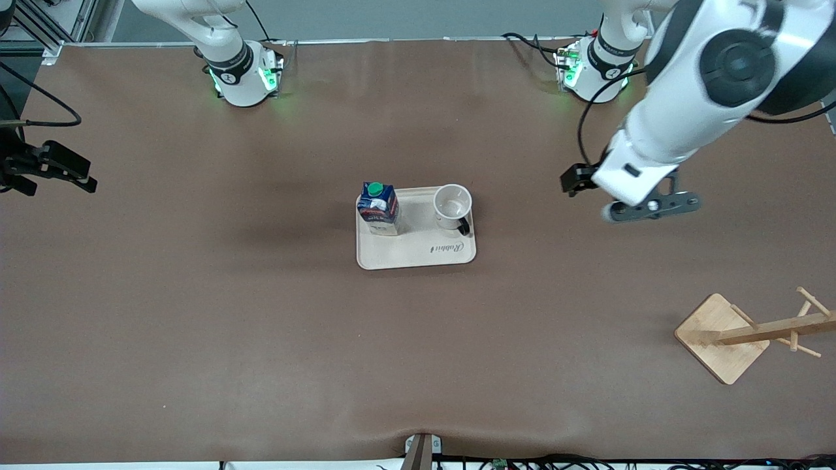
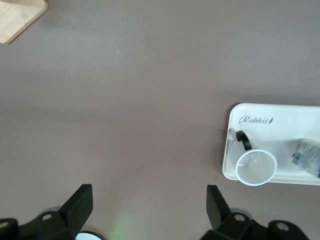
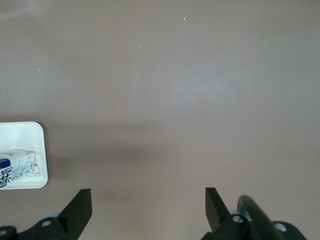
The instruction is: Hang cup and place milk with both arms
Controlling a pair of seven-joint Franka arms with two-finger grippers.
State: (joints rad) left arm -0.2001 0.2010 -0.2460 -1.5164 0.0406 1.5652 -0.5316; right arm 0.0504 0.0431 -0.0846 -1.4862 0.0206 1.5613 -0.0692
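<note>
Milk [image 1: 379, 207] and cup [image 1: 452, 206] stand side by side on a tray [image 1: 418, 253] at mid-desk [image 1: 196, 313], milk toward the right arm's end; only the front view shows the wooden rack [image 1: 744, 334] whole, near the left arm's end and nearer the camera. Right gripper [image 3: 147, 207] hangs over bare desk, jaws spread wide and empty. Left gripper [image 2: 149, 205] does likewise, between tray and rack.
</note>
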